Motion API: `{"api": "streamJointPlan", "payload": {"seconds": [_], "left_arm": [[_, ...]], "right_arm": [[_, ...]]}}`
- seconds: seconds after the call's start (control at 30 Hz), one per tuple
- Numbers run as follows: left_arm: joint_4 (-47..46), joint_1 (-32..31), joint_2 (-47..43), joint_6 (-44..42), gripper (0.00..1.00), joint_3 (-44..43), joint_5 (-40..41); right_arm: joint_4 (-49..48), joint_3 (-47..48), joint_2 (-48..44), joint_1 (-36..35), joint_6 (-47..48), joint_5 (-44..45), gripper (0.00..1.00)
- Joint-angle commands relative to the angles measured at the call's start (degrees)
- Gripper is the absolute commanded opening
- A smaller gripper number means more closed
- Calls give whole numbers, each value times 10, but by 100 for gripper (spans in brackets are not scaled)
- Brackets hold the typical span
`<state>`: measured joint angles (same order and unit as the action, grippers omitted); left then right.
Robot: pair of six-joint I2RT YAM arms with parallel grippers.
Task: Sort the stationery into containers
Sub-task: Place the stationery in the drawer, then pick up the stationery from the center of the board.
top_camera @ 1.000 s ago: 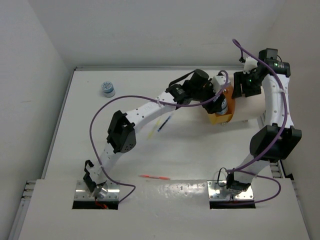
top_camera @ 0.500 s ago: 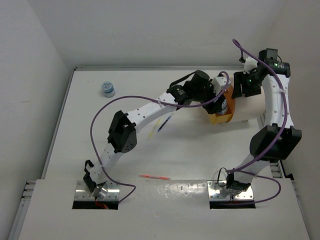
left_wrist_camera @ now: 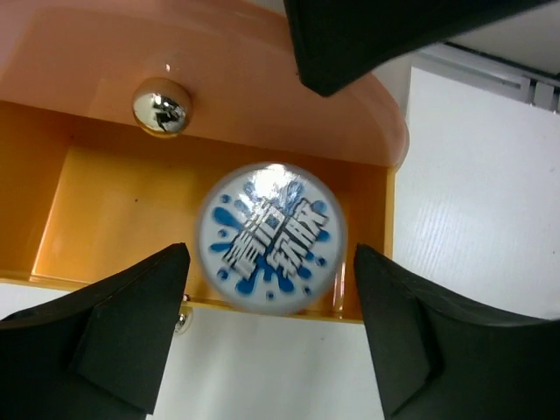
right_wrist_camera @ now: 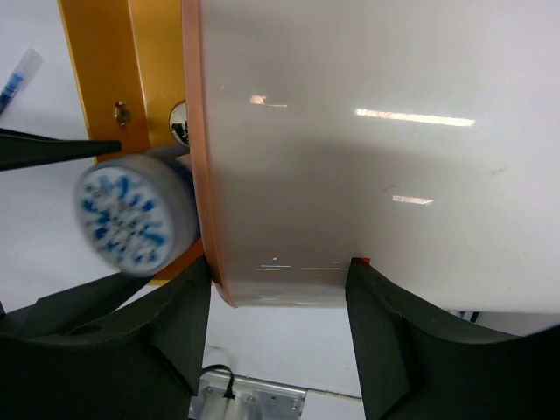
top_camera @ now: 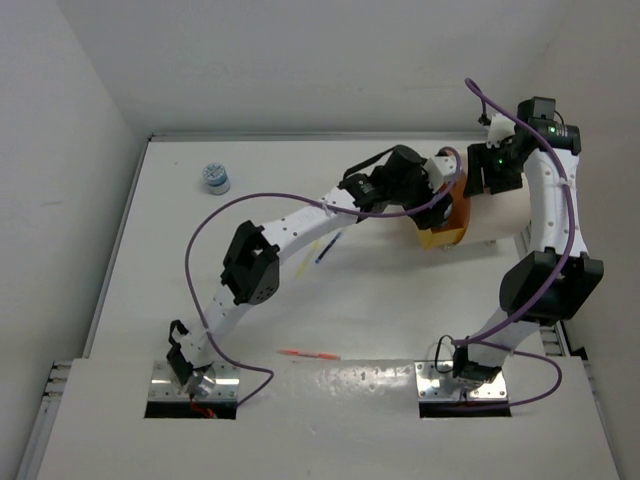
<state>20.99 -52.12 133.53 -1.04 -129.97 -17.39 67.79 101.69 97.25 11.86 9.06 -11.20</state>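
- Left gripper (left_wrist_camera: 269,267) reached out over the pulled-out orange drawer (left_wrist_camera: 105,219) — jaws spread wide, holding nothing.
- Between its dark fingers (left_wrist_camera: 122,337), a round blue-and-white cylinder (left_wrist_camera: 269,238), patterned end towards the camera, with a clear gap on either side; touched by neither finger.
- Placed over the drawer's right half, overlapping its near wall in the left wrist view; outline soft and blurred, so no telling whether resting on the drawer floor or hanging just above it.
- At the drawer's far end in that view, the round orange front disc (left_wrist_camera: 227,79) with a small shiny knob (left_wrist_camera: 161,106), up and to the left of the cylinder.
- Right gripper (right_wrist_camera: 276,265) set against the cream drum (right_wrist_camera: 376,131) at its orange-rimmed end — jaws well apart, one finger just beside the rim, the other across the drum's wall; impossible to tell whether pinching the drum or only resting against it.
- In the right wrist view, the same cylinder blurred just beside that rim, outside the drum body, next to the drawer.
- Second cylinder (top_camera: 215,178), also blue and white, upright near the far left corner of the table (top_camera: 180,290), well apart from both arms.
- Blue pen (top_camera: 325,252) and yellow pen (top_camera: 305,265) side by side, slanted, partly under the left arm near mid-table.
- Red pen (top_camera: 309,354) flat near the front edge, between the two arm bases.
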Motion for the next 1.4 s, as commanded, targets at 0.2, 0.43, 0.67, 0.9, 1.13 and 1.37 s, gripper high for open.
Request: {"api": "streamJointPlan", "payload": {"seconds": [0.2, 0.43, 0.67, 0.9, 1.13, 1.37], "left_arm": [[-29, 2, -78, 13, 95, -70, 20], [40, 103, -208, 63, 88, -9, 20], [256, 350, -279, -24, 95, 45, 39], [223, 538, -350, -98, 100, 277, 38], [243, 609, -244, -114, 100, 251, 34], [245, 617, -148, -99, 100, 184, 10]], "right_arm": [[126, -42, 43, -1, -2, 0, 55], [128, -32, 46, -1, -4, -1, 55], [129, -35, 43, -1, -1, -2, 55], [117, -62, 34, -1, -2, -6, 55], [119, -57, 37, -1, -2, -2, 55], [123, -49, 45, 0, -4, 2, 55]]}}
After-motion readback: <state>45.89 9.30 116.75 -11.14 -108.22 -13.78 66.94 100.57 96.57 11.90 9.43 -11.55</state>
